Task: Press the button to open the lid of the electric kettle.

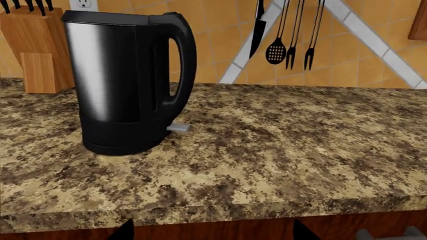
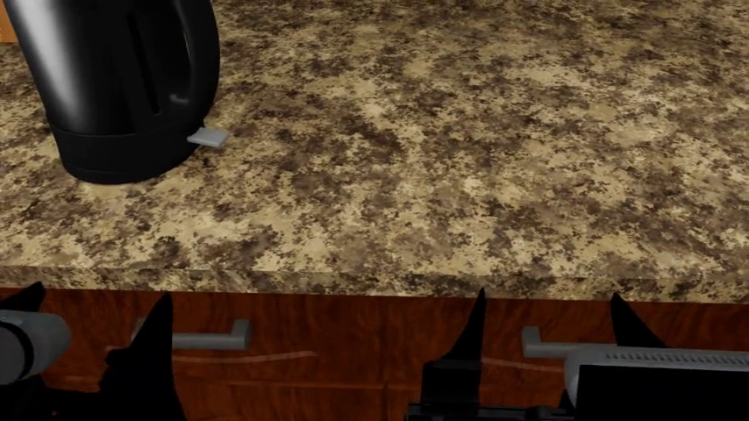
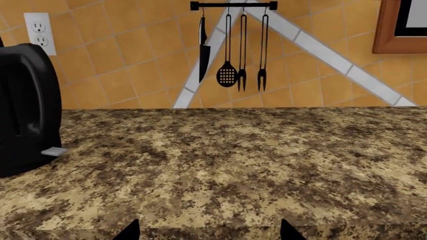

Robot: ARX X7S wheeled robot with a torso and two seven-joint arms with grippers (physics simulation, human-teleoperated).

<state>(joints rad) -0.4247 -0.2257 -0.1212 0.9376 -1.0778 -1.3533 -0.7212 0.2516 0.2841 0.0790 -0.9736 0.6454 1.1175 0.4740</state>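
The electric kettle (image 1: pixel 127 80) is tall and glossy black and stands at the left of the granite counter (image 1: pixel 280 150). Its loop handle faces right and a small grey tab (image 1: pixel 178 127) sticks out low at its base. The lid (image 1: pixel 110 19) lies flat and shut on top. The kettle also shows in the head view (image 2: pixel 117 79) and the right wrist view (image 3: pixel 27 110). My left gripper (image 2: pixel 96 303) and right gripper (image 2: pixel 548 303) are both open and empty. They are below the counter's front edge, in front of the wooden cabinet, well short of the kettle.
A wooden knife block (image 1: pixel 37 45) stands behind the kettle on its left. A wall outlet (image 3: pixel 39 30) and a rail of hanging utensils (image 3: pixel 233 50) are on the tiled back wall. Grey drawer handles (image 2: pixel 210 338) sit on the cabinet front.
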